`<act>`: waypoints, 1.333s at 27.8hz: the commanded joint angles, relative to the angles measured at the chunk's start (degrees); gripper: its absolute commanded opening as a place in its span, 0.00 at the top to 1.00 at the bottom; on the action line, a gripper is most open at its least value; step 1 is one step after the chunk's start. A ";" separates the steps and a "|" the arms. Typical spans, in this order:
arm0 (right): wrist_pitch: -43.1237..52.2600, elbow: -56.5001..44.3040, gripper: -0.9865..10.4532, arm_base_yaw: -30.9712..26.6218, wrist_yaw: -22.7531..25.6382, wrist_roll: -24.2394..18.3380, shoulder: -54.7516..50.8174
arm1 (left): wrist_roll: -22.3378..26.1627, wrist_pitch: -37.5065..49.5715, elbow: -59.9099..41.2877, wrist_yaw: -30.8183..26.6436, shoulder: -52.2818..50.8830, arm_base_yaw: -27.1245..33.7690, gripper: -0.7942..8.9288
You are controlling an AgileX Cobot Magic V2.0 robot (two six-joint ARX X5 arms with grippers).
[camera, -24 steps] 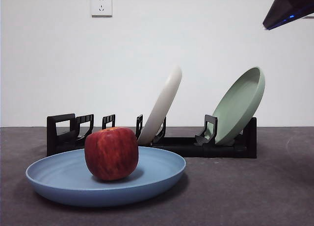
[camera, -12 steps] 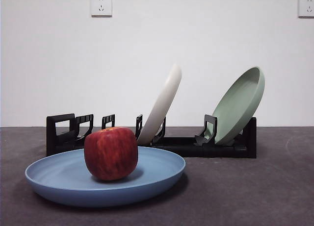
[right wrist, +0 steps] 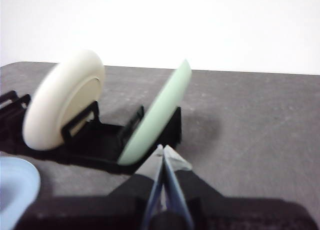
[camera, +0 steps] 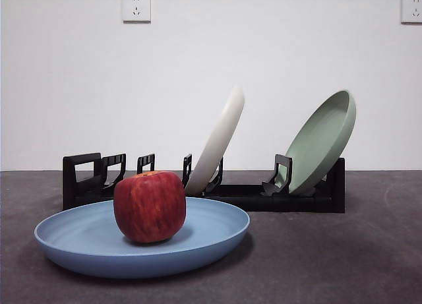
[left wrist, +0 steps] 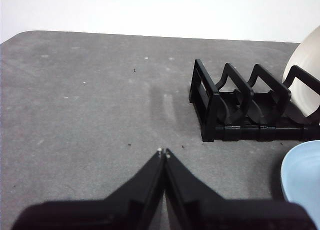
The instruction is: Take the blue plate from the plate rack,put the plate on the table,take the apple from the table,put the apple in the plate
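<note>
The blue plate (camera: 142,241) lies flat on the dark grey table (camera: 330,258) in front of the black plate rack (camera: 237,192). The dark red apple (camera: 150,206) sits in the plate, near its middle. Neither gripper shows in the front view. My left gripper (left wrist: 163,153) is shut and empty, above bare table beside the rack's boxy end (left wrist: 206,103); the plate's edge (left wrist: 300,175) shows at the side. My right gripper (right wrist: 162,151) is shut and empty, back from the rack (right wrist: 100,140), with a sliver of the blue plate (right wrist: 15,190) in view.
A cream-white plate (camera: 217,142) and a pale green plate (camera: 321,142) lean in the rack's slots; both show in the right wrist view, cream (right wrist: 62,98) and green (right wrist: 157,113). Two wall sockets (camera: 136,7) sit on the white wall behind.
A dark arm tip at the top right corner of the front view has withdrawn out of sight, uncovering a wall socket. The plate and apple have stayed in place.
</note>
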 commanded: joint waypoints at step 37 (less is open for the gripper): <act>-3.32 -11.74 0.91 0.02 3.02 7.34 -10.78 | -0.35 0.09 -0.76 -0.20 -0.17 0.13 0.92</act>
